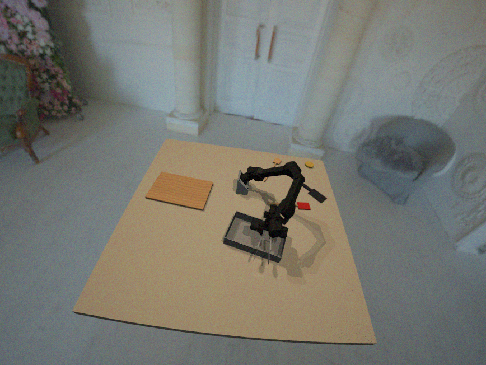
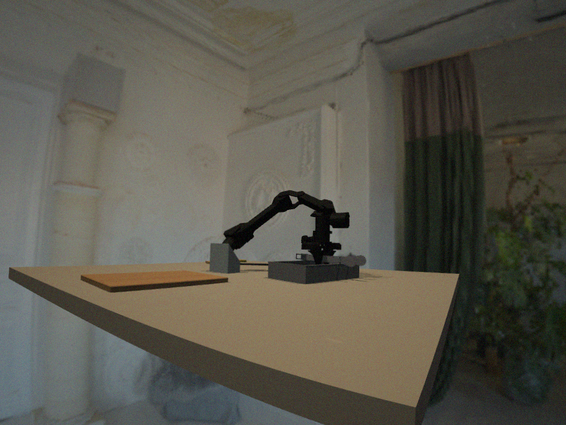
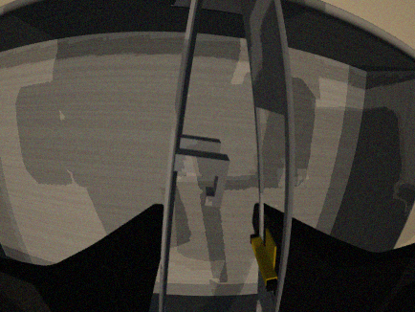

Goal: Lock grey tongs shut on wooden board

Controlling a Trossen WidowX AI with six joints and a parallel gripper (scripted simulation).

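The grey tongs (image 1: pixel 270 247) (image 2: pixel 357 261) (image 3: pixel 189 48) lie level across the roasting tin (image 1: pixel 247 249) (image 2: pixel 287 271) (image 3: pixel 96 23), their rounded tips reaching past its rim. Their two arms stand apart, with a small yellow piece (image 3: pixel 266 260) beside the right arm in the wrist view. My gripper (image 1: pixel 265 238) (image 2: pixel 322 261) (image 3: pixel 208 213) points down over the tin, partly closed, a finger at each tongs arm, and appears shut on the tongs. The body of the gripper hides the hinge end in the top view. The wooden board (image 1: pixel 180 190) (image 2: pixel 155 278) lies flat on the table, away from the tongs.
The arm's grey base block (image 1: pixel 242 190) (image 2: pixel 219 258) stands between the board and the tin. A red square piece (image 1: pixel 303 205) lies behind the tin. A yellow disc (image 1: pixel 309 164) and an orange square-headed utensil (image 1: pixel 276 161) lie near the back edge.
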